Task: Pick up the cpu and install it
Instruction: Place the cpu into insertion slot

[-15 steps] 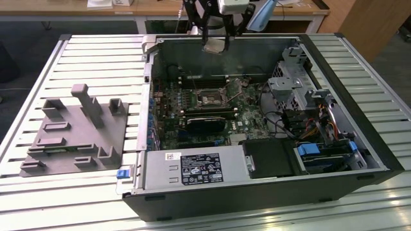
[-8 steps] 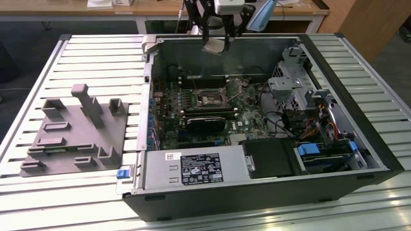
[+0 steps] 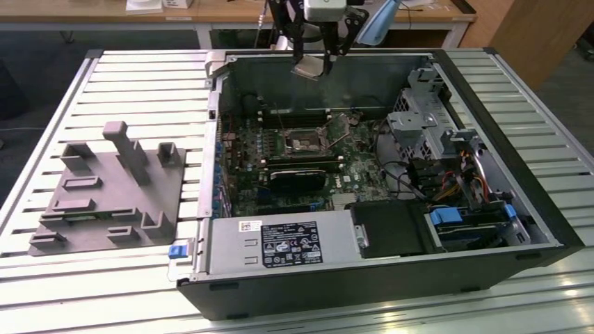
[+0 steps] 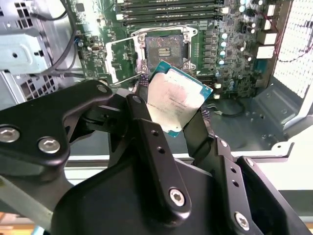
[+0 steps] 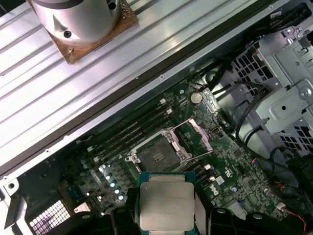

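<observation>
Fingers (image 4: 146, 127) narrowed to the width of the cpu (image 4: 176, 100), pressed against two opposite edges of it. Gripper (image 5: 166, 211) clamped on that chip, holding it in the air, with the silver top, pale rim and green edge visible in both wrist views. Tilted in the second wrist view, one corner down between the black fingers. Hanging over the open computer case (image 3: 371, 285), near its far wall in the exterior view, well clear of the motherboard (image 3: 264, 146) below. Beyond the chip in the first wrist view, the socket (image 5: 157, 155) with a metal frame around it, contacts bare, touched by nothing. Just beside the socket, a row of memory slots (image 5: 132, 128). Case lying on its side on a slatted metal table (image 3: 139, 76), side panel off. To the exterior view's left of the case, a grey fixture block (image 3: 102, 191) with upright posts, well apart from the gripper.
</observation>
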You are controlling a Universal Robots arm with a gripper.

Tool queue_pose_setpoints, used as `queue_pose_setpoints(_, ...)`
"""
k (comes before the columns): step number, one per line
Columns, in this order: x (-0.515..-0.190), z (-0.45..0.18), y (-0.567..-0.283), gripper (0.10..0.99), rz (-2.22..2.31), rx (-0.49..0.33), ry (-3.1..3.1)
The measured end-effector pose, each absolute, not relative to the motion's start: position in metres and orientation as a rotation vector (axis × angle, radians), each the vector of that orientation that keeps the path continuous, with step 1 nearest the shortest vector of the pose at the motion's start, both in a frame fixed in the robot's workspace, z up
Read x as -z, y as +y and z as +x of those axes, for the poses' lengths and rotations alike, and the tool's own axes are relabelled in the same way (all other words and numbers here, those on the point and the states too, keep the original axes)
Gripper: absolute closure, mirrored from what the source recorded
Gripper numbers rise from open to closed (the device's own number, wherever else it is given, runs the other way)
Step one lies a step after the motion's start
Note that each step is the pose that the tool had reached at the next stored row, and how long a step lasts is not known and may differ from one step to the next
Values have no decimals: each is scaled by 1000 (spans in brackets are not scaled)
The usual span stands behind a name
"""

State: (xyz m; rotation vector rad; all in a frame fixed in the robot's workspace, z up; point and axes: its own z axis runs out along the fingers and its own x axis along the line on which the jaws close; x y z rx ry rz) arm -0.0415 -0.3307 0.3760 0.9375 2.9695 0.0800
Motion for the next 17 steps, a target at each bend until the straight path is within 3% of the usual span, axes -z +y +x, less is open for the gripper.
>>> queue_pose_setpoints(17,-373,-42,-330,549,1262,-75,2841)
